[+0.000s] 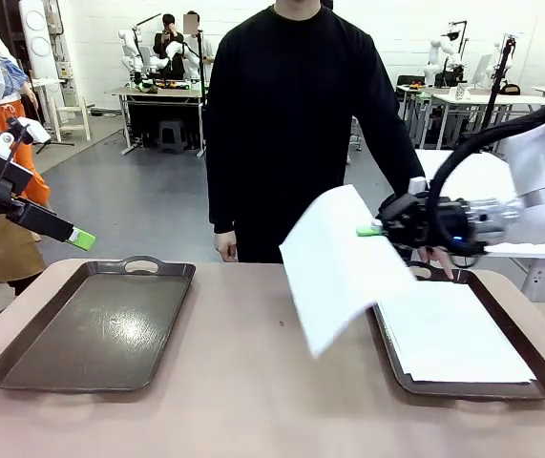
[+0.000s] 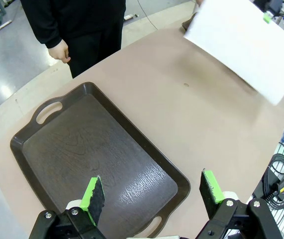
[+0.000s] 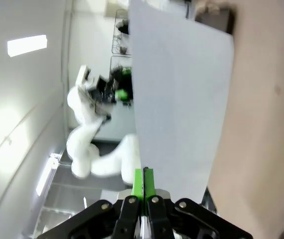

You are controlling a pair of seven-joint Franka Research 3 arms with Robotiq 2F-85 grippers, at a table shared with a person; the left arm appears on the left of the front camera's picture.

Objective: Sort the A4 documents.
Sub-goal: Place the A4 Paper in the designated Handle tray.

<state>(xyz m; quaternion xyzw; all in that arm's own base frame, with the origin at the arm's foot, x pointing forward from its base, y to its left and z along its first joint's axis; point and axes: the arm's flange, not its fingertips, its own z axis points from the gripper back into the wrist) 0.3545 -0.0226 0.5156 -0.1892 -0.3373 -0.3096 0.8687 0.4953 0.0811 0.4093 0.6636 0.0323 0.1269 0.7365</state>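
Paper, single white A4 sheet (image 1: 344, 267), held in the air above the middle of the tabletop (image 1: 253, 382), between the two trays, pinched at its far right edge by the right claw (image 1: 375, 229); in the right wrist view the green pads (image 3: 143, 183) are pressed together on the sheet's edge. Sheet hangs tilted and bowed, its free near corner drooping toward the tabletop without touching it. Stack of remaining A4 documents (image 1: 458, 334): lies flat in the right tray (image 1: 530, 358), dark brown, handled. Left tray (image 1: 91, 329): same make, nothing in it. Left claw (image 2: 151, 191): spread wide, holding nothing, poised above the left tray's near end. Person (image 1: 291, 124): stands at the far side, one hand (image 1: 439, 256) at the right tray's far rim. Handling, judged: very light, limp, creases easily, catches air when swung; sheets likely slip over each other. Best taken at an edge or corner with a flat pinch, moved slowly and laid down free edge first.
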